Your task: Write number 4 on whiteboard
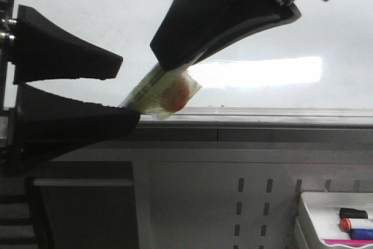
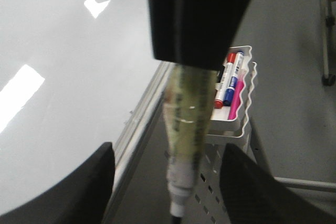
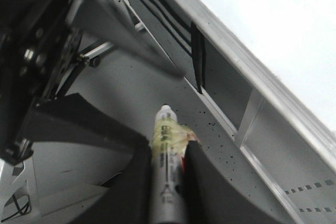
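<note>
My right gripper [image 1: 175, 65] comes down from the upper right and is shut on a marker [image 1: 157, 88] wrapped in yellowish tape. The right wrist view shows both its fingers pressed on the marker's barrel [image 3: 164, 124]. The marker slants down to the left, and its white tip end sits between the fingers of my left gripper [image 1: 129, 90], which is open and not touching it. In the left wrist view the marker [image 2: 186, 129] hangs between the two spread fingers. The whiteboard [image 1: 87, 4] fills the background. No number 4 shows on it.
The board's grey metal rail [image 1: 262, 118] runs across below the grippers. Under it is a grey perforated panel [image 1: 256, 202]. A white tray [image 1: 309, 202] at the lower right holds several spare markers; it also shows in the left wrist view [image 2: 247, 114].
</note>
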`<act>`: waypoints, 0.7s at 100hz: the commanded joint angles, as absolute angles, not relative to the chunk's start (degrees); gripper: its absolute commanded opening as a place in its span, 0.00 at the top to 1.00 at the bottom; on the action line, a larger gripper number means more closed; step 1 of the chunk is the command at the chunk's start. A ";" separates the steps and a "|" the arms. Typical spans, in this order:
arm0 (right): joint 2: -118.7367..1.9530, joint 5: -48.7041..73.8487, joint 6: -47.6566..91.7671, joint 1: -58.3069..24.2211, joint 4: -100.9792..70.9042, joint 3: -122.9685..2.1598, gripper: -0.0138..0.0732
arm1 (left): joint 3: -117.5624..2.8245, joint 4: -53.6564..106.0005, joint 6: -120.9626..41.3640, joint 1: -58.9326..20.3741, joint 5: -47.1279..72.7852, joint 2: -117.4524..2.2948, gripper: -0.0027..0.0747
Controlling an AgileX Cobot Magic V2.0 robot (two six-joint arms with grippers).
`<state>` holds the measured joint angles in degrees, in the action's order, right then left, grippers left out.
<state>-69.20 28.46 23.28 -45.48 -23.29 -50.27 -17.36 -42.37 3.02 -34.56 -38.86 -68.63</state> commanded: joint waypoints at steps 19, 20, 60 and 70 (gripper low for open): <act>-70.96 28.29 23.52 -39.77 -23.52 -58.34 0.92 | -18.41 -25.22 3.74 -34.90 -28.09 -56.79 0.36; -71.12 28.31 23.52 -39.58 -23.52 -58.64 0.92 | -18.41 -24.89 3.74 -34.90 -27.68 -56.08 0.36; -83.35 27.54 23.52 -31.85 -21.41 -77.08 0.92 | -18.41 -17.00 3.74 -28.63 -20.30 -45.47 0.39; -85.12 27.43 23.52 -31.33 -21.17 -79.59 0.92 | -18.41 -17.00 3.74 -28.29 -20.20 -45.47 0.39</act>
<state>-85.70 30.88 23.17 -31.92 -21.21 -75.68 -16.83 -18.14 3.02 -28.67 -16.84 -45.92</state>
